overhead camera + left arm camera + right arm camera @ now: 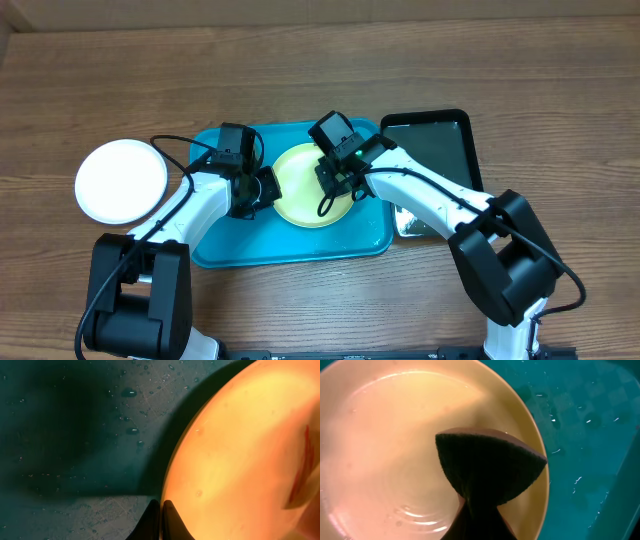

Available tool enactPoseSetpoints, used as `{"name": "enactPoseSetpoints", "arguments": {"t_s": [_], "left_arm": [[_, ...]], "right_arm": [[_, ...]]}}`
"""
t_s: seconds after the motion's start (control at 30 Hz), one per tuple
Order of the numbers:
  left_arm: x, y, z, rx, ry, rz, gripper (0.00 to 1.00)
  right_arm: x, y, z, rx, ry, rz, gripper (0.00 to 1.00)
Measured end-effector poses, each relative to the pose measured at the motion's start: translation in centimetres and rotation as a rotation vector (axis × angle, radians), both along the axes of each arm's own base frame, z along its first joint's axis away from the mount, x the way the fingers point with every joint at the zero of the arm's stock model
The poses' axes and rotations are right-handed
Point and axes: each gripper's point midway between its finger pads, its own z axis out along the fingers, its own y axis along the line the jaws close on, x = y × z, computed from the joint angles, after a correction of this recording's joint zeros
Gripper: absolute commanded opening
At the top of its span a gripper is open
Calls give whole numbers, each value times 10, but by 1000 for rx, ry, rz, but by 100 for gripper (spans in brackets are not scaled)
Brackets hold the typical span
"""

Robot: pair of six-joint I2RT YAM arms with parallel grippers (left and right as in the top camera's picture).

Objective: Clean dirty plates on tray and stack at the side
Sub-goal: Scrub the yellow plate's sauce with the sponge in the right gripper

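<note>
1. White plate (122, 181): lies flat on the worktop (560, 80), left of the tray (230, 240) and apart from it. No smear is visible on it in the overhead view.
2. Left gripper (262, 190): positioned over the tray at the left rim of the yellow plate (298, 185). In the left wrist view the fingers (172, 522) are drawn almost together, and the plate's edge runs into the thin slit between them, so they appear to pinch the rim. An orange-red smear (300, 467) shows on the plate surface. Water droplets (129, 393) sit on the tray floor.
3. Yellow plate: rests inside the tray, at its centre-right.
4. Right gripper (338, 192): positioned over the right half of the yellow plate. It pinches a dark sponge (490, 467), which is pressed onto the plate interior near the rim. A film of water (415, 510) lies on the plate.
5. Black tray (440, 145): sits on the worktop, just beside the tray's right edge.
</note>
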Motion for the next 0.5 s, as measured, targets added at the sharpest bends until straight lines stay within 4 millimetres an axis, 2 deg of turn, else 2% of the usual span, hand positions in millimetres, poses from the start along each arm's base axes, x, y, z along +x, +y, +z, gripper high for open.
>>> {"name": "enactPoseSetpoints", "arguments": {"t_s": [0.2,0.4,0.5], "left_arm": [[0,0,0,-1,0,0,4],[0,0,0,-2,0,-1,4],[0,0,0,3,0,1,4]], "right_arm": [[5,-3,-25,-29,13,-49,4],[6,-1,-27,10,34,-87,4],[6,14,-25,115,75,-61,4]]}}
